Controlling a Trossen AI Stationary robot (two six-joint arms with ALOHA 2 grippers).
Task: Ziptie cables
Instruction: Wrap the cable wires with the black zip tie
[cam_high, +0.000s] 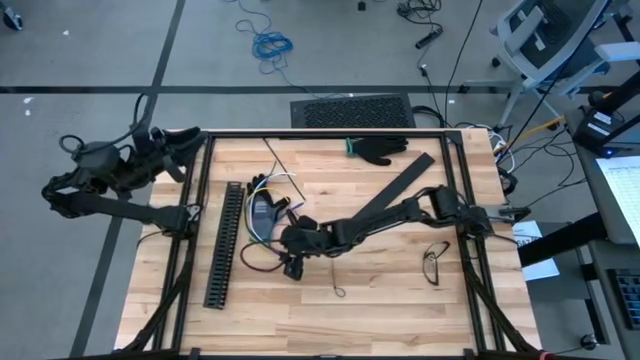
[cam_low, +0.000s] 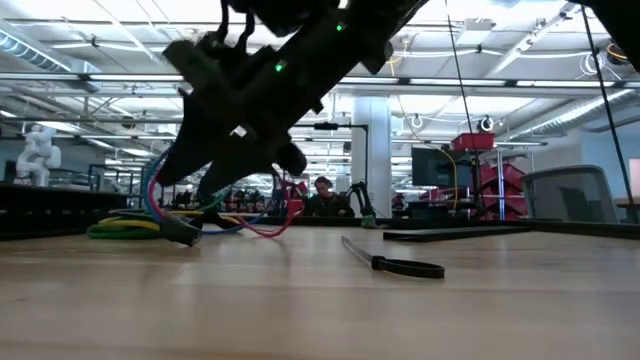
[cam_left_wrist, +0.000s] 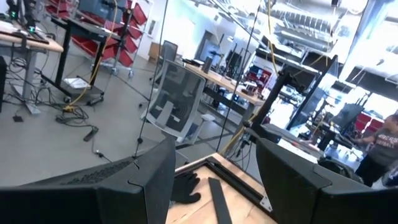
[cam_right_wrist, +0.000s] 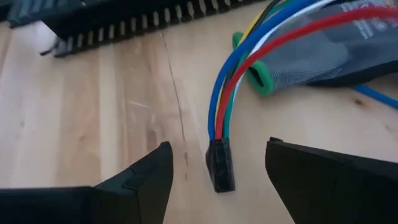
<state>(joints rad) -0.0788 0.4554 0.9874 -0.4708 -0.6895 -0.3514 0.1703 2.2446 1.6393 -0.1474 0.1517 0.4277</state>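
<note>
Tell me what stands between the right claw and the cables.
Nothing visible. The right claw is open over the table, and the cables end in a dark connector lying in the gap between its fingers.

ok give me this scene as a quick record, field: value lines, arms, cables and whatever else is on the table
right gripper: open, low over the table, fingers either side of the black connector, not gripping it
left gripper: open, raised off the table's left rear corner, idle
cables: red, blue, yellow, green and white wires running into the connector, looped near table centre
slotted channel: black, lying lengthwise left of the cables
glove: dark, at the rear edge
flat black strip: diagonal, right of centre
zip tie: loose on the wood
table: wooden
</note>
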